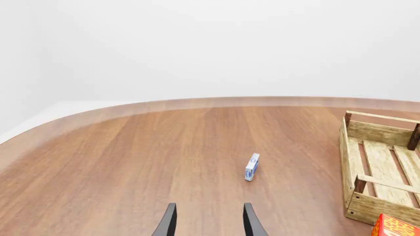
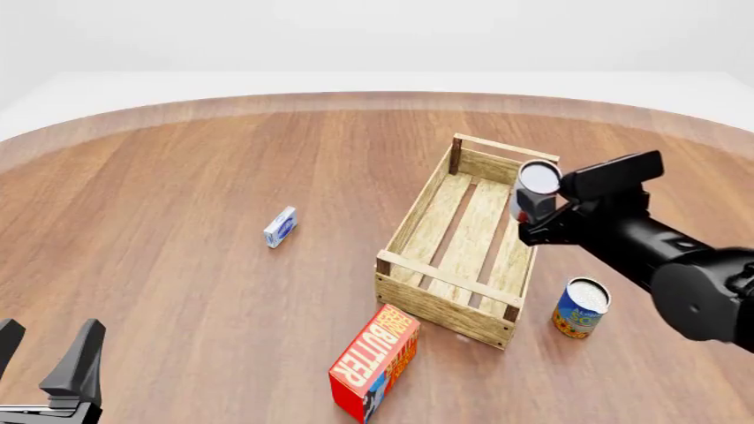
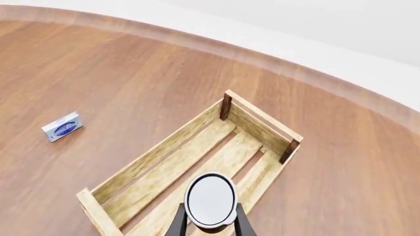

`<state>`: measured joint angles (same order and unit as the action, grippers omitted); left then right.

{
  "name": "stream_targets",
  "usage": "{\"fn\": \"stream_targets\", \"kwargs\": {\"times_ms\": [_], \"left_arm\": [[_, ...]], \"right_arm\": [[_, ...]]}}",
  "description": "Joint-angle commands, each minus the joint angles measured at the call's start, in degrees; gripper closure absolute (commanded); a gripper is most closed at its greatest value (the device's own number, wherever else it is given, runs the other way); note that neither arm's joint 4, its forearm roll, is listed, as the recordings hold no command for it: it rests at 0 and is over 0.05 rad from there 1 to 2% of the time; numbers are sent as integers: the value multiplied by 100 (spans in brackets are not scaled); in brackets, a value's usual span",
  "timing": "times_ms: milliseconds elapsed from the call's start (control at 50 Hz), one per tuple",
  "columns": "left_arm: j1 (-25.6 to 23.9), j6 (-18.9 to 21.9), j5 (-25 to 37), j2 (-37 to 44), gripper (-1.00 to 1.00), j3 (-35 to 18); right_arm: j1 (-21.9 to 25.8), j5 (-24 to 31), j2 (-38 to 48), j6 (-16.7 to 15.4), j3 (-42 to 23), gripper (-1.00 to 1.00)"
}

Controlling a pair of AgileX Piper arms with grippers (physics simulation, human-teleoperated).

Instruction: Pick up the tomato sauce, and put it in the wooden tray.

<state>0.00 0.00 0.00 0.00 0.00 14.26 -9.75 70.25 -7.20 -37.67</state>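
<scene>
The tomato sauce can (image 2: 539, 181) hangs in the air over the right side of the wooden tray (image 2: 439, 212), its silvery-white top (image 3: 211, 198) facing up. My right gripper (image 2: 539, 212) is shut on it, one finger on each side of the can. In the right wrist view the can sits above the tray's slatted bottom (image 3: 170, 179). My left gripper (image 2: 45, 358) stands open at the near left edge of the table, far from the tray, with nothing between its fingers (image 1: 168, 222).
A blue-and-orange can (image 2: 581, 308) stands upright on the table right of the tray. A red-orange butter box (image 2: 374, 362) lies just in front of the tray's near corner. A small blue-and-white box (image 2: 281, 227) lies left of the tray.
</scene>
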Motion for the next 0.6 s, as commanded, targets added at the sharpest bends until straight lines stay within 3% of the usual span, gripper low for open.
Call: {"fn": "stream_targets", "kwargs": {"times_ms": [20,600], "left_arm": [[0,0,0,0,-100,0],[0,0,0,0,-100,0]], "right_arm": [[-28,-155,227,85,-121,100],[11,-647,949,188,-245,100]]}}
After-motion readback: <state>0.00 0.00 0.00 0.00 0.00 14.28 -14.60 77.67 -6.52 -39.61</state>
